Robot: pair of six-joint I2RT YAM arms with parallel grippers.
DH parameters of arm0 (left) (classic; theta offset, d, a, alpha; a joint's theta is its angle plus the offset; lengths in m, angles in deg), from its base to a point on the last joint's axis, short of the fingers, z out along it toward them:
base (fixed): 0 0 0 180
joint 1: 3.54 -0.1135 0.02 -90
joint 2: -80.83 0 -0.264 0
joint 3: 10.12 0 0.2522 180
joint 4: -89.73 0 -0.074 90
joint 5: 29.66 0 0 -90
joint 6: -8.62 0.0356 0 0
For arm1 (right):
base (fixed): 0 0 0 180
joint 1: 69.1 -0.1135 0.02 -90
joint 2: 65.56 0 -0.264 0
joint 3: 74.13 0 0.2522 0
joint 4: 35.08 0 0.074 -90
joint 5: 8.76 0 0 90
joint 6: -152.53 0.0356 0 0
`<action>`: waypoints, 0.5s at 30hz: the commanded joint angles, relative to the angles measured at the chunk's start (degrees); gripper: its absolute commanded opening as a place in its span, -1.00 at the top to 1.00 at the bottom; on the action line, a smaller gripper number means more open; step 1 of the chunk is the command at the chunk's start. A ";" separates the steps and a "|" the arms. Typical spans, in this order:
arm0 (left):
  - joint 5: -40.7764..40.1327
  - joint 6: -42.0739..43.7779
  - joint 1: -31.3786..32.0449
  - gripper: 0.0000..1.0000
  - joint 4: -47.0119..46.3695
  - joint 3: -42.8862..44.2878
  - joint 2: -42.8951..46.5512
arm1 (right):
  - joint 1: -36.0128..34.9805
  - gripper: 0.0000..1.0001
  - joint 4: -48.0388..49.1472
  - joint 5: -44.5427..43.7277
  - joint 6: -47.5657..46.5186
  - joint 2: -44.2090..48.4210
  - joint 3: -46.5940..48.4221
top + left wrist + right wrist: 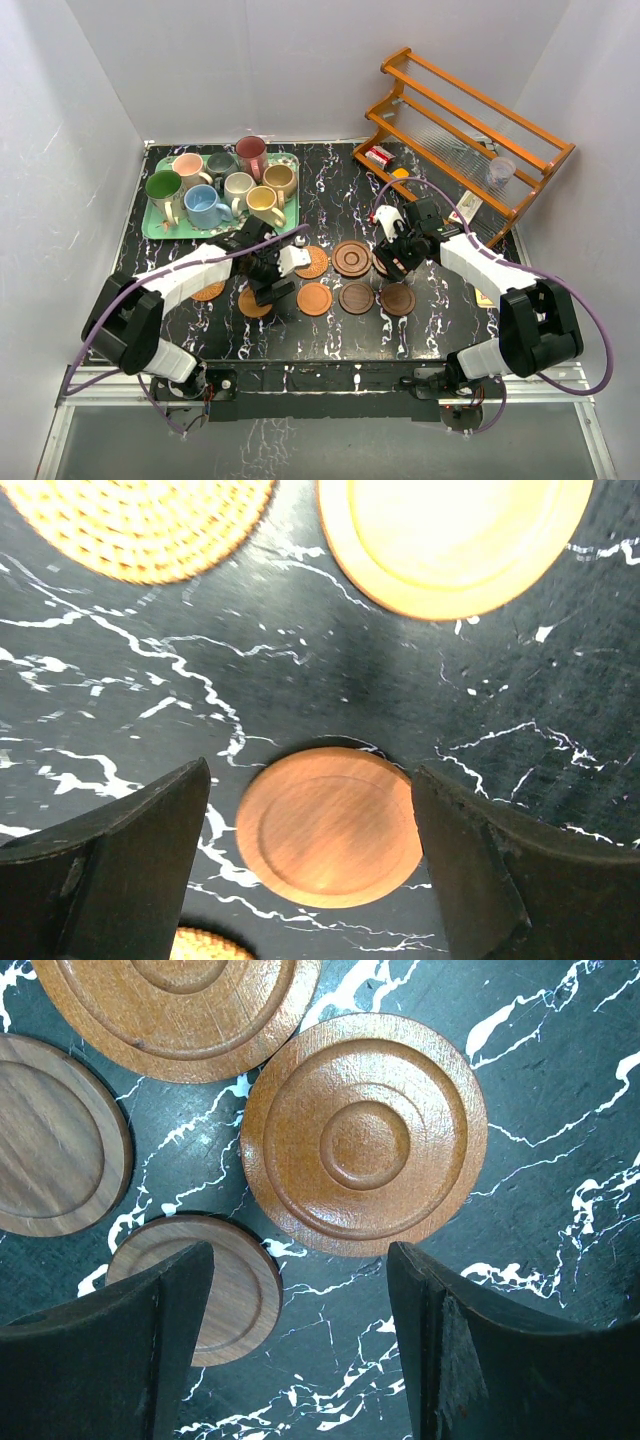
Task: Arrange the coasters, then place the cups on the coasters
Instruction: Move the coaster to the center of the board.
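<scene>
Several cups stand on a green tray (150,228) at the back left, among them a green cup (163,187), a blue cup (205,207) and a maroon cup (251,153). Coasters lie in the middle of the table. My left gripper (266,290) (310,780) is open, low over the table, its fingers on either side of a smooth orange-brown coaster (330,825) that lies flat. My right gripper (392,268) (300,1255) is open over bare table just below a ringed coaster (365,1135). Its left finger covers part of a smooth brown coaster (225,1280).
Woven coasters (316,262) (140,520), a ringed one (351,258) and smooth ones (314,298) (356,297) (396,298) lie close together. A wooden rack (470,130) with a clear glass cup (501,170) stands at the back right, a small red-and-white box (378,155) beside it.
</scene>
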 commanded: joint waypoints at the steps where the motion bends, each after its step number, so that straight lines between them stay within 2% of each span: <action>1: 1.99 0.77 -0.51 -0.63 3.26 4.10 4.27 | 0.29 -0.37 2.15 0.01 0.60 -0.19 0.00; 8: -1.14 5.03 -2.87 -0.63 9.88 2.22 9.47 | 0.29 -0.37 2.12 0.23 0.60 -0.11 0.12; 15: -2.18 16.15 -9.33 -0.64 19.15 -1.05 14.13 | 0.29 -0.37 2.14 0.27 0.42 0.29 0.12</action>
